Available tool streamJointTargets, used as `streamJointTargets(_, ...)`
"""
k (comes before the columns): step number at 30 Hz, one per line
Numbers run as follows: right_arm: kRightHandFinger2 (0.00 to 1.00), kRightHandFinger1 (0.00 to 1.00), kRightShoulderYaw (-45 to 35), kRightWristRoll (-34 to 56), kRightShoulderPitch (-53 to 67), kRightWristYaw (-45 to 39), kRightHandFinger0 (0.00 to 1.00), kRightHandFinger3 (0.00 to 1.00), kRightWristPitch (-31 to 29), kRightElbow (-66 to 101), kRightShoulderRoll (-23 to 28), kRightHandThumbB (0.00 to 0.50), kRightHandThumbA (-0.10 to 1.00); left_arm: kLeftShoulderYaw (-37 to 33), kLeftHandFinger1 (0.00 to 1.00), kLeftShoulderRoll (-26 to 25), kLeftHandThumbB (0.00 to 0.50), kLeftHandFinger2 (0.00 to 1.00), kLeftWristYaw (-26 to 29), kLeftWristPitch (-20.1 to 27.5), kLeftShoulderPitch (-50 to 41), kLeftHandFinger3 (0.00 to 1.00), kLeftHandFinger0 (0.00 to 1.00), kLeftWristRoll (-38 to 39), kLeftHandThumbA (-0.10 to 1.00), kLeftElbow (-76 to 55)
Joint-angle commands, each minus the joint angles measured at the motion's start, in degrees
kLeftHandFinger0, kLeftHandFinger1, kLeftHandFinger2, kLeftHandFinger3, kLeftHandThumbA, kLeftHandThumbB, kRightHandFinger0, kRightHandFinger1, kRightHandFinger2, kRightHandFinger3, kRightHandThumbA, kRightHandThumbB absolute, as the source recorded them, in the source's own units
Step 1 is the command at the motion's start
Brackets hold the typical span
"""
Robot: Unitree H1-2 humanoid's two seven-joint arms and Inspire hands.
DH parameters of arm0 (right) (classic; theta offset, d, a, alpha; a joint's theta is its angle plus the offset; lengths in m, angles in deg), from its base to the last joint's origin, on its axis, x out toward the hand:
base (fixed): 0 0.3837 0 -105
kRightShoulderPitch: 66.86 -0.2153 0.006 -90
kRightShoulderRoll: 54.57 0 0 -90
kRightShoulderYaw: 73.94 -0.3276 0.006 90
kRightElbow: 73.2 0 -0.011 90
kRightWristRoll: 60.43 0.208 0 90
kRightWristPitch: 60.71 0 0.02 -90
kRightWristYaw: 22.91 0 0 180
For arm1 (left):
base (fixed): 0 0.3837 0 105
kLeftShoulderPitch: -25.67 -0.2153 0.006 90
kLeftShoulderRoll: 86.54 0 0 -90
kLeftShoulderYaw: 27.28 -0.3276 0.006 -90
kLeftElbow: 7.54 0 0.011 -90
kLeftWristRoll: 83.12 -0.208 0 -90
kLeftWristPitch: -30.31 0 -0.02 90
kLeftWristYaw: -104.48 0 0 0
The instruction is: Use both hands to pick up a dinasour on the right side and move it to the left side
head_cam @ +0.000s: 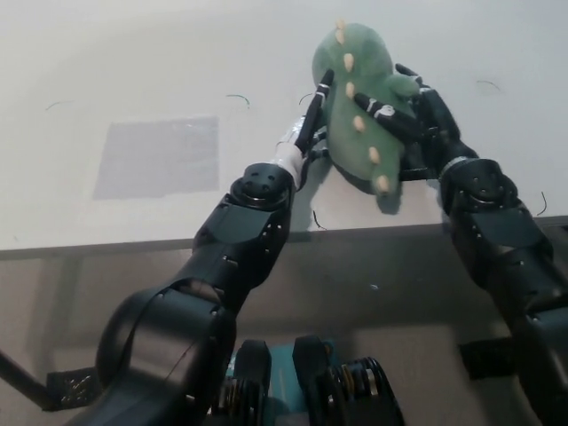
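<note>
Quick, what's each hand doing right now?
Left hand: pressed on the green plush dinosaur, holding it.
Right hand: holding the dinosaur's other side.

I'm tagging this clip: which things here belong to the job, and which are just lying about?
Job:
- dinosaur, green plush
- left hand, against its left side
- right hand, on its right side
- table, beneath it

Lying about:
- grey patch on the table's left
- thin dark marks on the tabletop
</note>
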Motion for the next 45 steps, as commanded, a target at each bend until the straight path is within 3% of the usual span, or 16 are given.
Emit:
streamJointTargets(1,1.00,1.00,1.22,-1.47,-3.75,-0.94,1.00,1.00,-2.63,0.48,-3.36,0.059,1.00,-0.16,1.00,0.51,0.284,1.00,0.61,4.41,1.03,1.00,1.00,-0.63,1.00,-2.49)
streamJointTargets(4,1.00,1.00,1.19,-1.62,-4.71,-0.77,1.00,1.00,-1.87,-0.10,-4.42,0.024,1.00,0.40,1.00,0.19,0.271,1.00,2.32,5.49,0.50,1.00,1.00,-0.41,1.00,-2.82)
streamJointTargets(5,1.00,1.00,1.55,-2.13,-4.94,-0.07,1.00,1.00,-0.24,0.13,-5.01,0.073,1.00,0.80,1.00,-0.09,0.267,1.00,2.58,5.87,-0.05,1.00,1.00,-0.11,1.00,-2.98)
streamJointTargets(7,1.00,1.00,1.83,-2.50,-5.36,0.38,1.00,1.00,0.07,-0.07,-5.43,0.079,1.00,1.16,1.00,-0.44,0.268,1.00,2.65,6.40,-0.25,1.00,1.00,0.05,1.00,-2.99)
streamJointTargets(8,1.00,1.00,2.33,-2.97,-5.58,0.54,1.00,1.00,-0.32,-0.03,-6.10,0.043,1.00,1.17,1.00,-1.08,0.279,1.00,2.52,6.89,-0.86,1.00,1.00,-0.06,1.00,-3.35)
streamJointTargets(11,1.00,1.00,2.80,-2.93,-5.65,-0.21,1.00,1.00,-0.52,0.45,-7.29,0.014,1.00,1.27,1.00,-2.11,0.287,1.00,2.35,7.59,-2.06,1.00,1.00,-0.09,1.00,-4.13)
streamJointTargets(14,1.00,1.00,4.35,-4.22,-6.01,0.12,1.00,1.00,0.37,1.08,-8.55,0.041,1.00,2.04,1.00,-3.13,0.257,1.00,3.23,8.34,-3.53,1.00,1.00,0.45,1.00,-6.59)
streamJointTargets(17,1.00,1.00,5.34,-4.64,-6.07,0.79,1.00,1.00,0.30,1.23,-9.54,0.018,1.00,2.44,1.00,-3.70,0.253,1.00,3.83,9.07,-5.27,1.00,1.00,0.51,1.00,-8.82)
streamJointTargets(21,1.00,1.00,6.45,-5.05,-6.31,-0.67,1.00,1.00,0.66,1.78,-11.07,0.058,1.00,2.87,1.00,-5.06,0.304,1.00,3.04,9.85,-8.73,1.00,1.00,0.74,1.00,-14.25)
streamJointTargets(25,1.00,1.00,8.44,-6.47,-6.68,-1.21,1.00,1.00,-0.17,2.35,-12.11,0.054,1.00,2.85,1.00,-6.43,0.339,1.00,2.38,8.06,-12.40,1.00,1.00,0.75,1.00,-20.73)
streamJointTargets(30,1.00,1.00,10.37,-7.80,-6.72,-1.16,1.00,1.00,-0.39,2.92,-13.69,0.094,1.00,2.63,1.00,-7.84,0.316,1.00,2.37,4.64,-18.47,1.00,1.00,0.43,1.00,-32.27)
streamJointTargets(33,1.00,1.00,11.28,-8.40,-6.76,-1.04,1.00,1.00,0.21,3.35,-14.45,0.061,1.00,4.11,1.00,-7.98,0.384,1.00,1.59,2.94,-20.32,1.00,1.00,2.81,1.00,-35.22)
streamJointTargets(35,1.00,1.00,11.76,-8.70,-6.66,-1.47,1.00,1.00,-0.20,2.93,-14.96,0.046,1.00,4.11,1.00,-8.56,0.353,1.00,1.39,2.68,-21.45,1.00,1.00,2.41,1.00,-36.35)
streamJointTargets(42,1.00,1.00,12.17,-9.29,-6.41,-1.78,1.00,1.00,-2.08,1.60,-15.20,0.034,1.00,3.85,1.00,-8.64,0.373,1.00,2.39,3.18,-22.96,1.00,1.00,1.42,1.00,-37.43)
streamJointTargets(43,1.00,1.00,12.46,-9.52,-6.50,-1.95,1.00,1.00,-1.88,1.25,-15.96,0.036,1.00,3.92,1.00,-9.11,0.325,1.00,2.47,4.24,-24.19,1.00,1.00,1.20,1.00,-38.69)
streamJointTargets(45,1.00,1.00,12.88,-9.98,-6.61,-1.75,1.00,1.00,-2.30,0.98,-16.22,0.040,1.00,4.16,1.00,-9.23,0.350,1.00,2.58,4.83,-24.71,1.00,1.00,1.37,1.00,-39.00)
